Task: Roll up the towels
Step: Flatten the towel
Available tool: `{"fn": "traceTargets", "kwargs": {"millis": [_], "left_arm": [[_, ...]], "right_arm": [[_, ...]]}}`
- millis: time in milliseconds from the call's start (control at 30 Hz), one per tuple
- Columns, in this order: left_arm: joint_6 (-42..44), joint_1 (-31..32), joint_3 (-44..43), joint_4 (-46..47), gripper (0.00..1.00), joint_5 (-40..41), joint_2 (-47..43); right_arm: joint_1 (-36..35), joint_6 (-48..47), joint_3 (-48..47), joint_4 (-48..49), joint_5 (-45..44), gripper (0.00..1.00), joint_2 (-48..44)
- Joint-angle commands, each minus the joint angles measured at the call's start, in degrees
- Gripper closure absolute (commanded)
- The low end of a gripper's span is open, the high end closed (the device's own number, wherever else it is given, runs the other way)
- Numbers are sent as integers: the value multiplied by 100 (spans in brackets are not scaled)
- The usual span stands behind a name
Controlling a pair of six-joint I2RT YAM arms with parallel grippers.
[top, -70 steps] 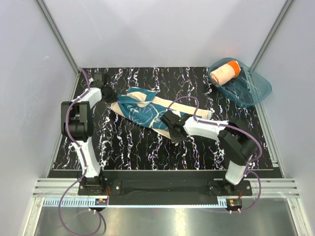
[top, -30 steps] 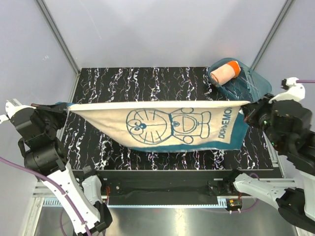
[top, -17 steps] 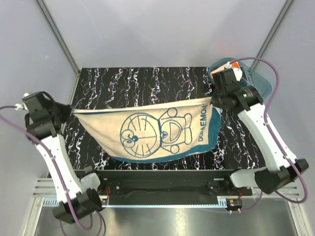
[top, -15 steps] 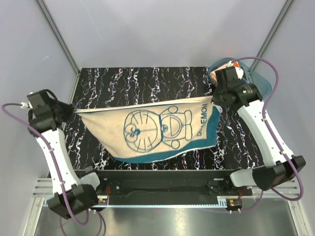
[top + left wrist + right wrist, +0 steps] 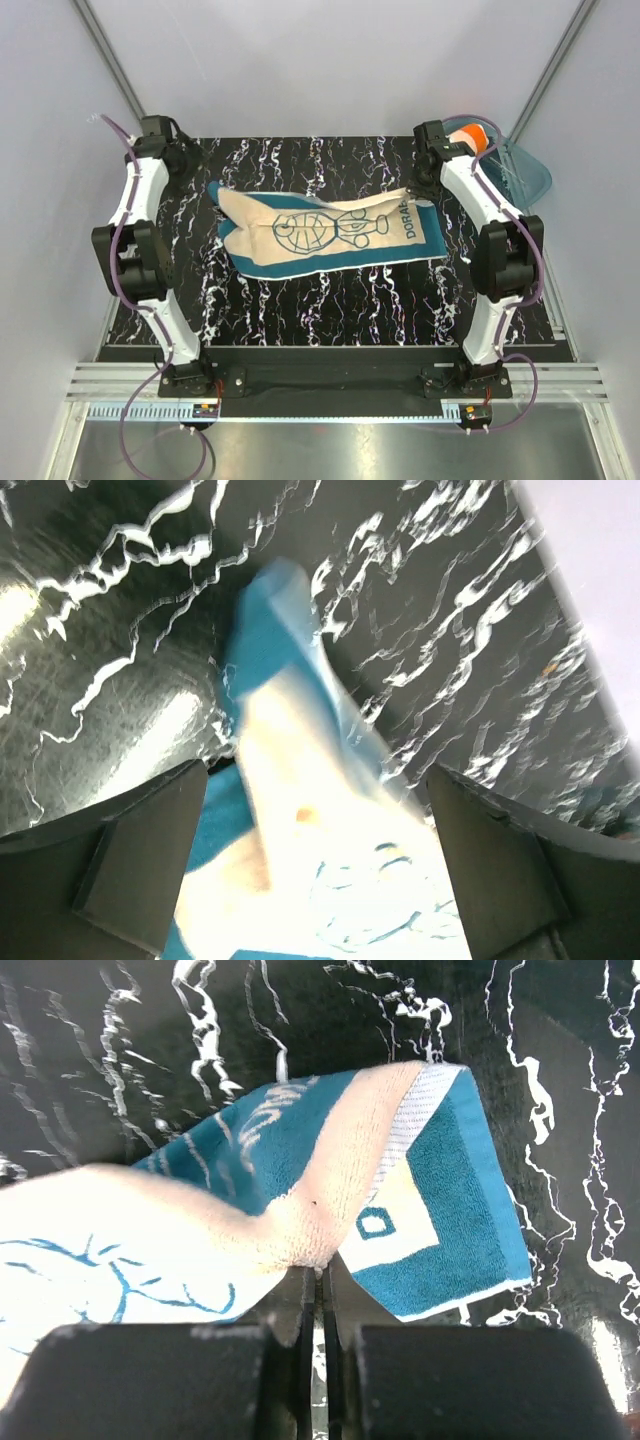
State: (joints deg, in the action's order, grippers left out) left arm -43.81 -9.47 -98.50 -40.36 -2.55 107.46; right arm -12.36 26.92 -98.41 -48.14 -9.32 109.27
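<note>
Spread towel (image 5: 320, 235) on table (image 5: 300, 290) centre; rolled towel (image 5: 475, 133) in tub (image 5: 525, 175) at far right corner

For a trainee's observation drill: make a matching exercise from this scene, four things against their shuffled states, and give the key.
1. teal towel
2. orange towel
3. left gripper
4. right gripper

A. shut, pinching a cloth edge
B. lying in the tub
C. open, holding nothing
D. mostly flat on the table

Pairs: 1-D, 2-B, 3-C, 4-A
</note>
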Motion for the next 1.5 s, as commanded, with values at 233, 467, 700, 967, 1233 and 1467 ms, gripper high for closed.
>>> {"fn": "traceTargets", "kwargs": {"millis": [233, 467, 700, 967, 1233, 1467], "left_arm": [[567, -116, 832, 810, 1, -96, -489], [585, 165, 1533, 669, 8, 148, -733], [321, 191, 3538, 1012, 13, -422, -1631], [224, 490, 4409, 1574, 23, -501, -1659], [145, 737, 4181, 1813, 86, -291, -1043], [565, 719, 3637, 803, 100, 246, -1560]], "right_arm": [[41, -380, -917, 147, 106, 100, -266], [137, -433, -1162, -37, -183, 100, 128], [445, -292, -1698, -257, -281, 100, 963], [445, -248, -1805, -363, -114, 61, 1386], [436, -292, -1471, -380, -219, 21, 852], [340, -187, -190, -12, -97, 20, -274]]}}
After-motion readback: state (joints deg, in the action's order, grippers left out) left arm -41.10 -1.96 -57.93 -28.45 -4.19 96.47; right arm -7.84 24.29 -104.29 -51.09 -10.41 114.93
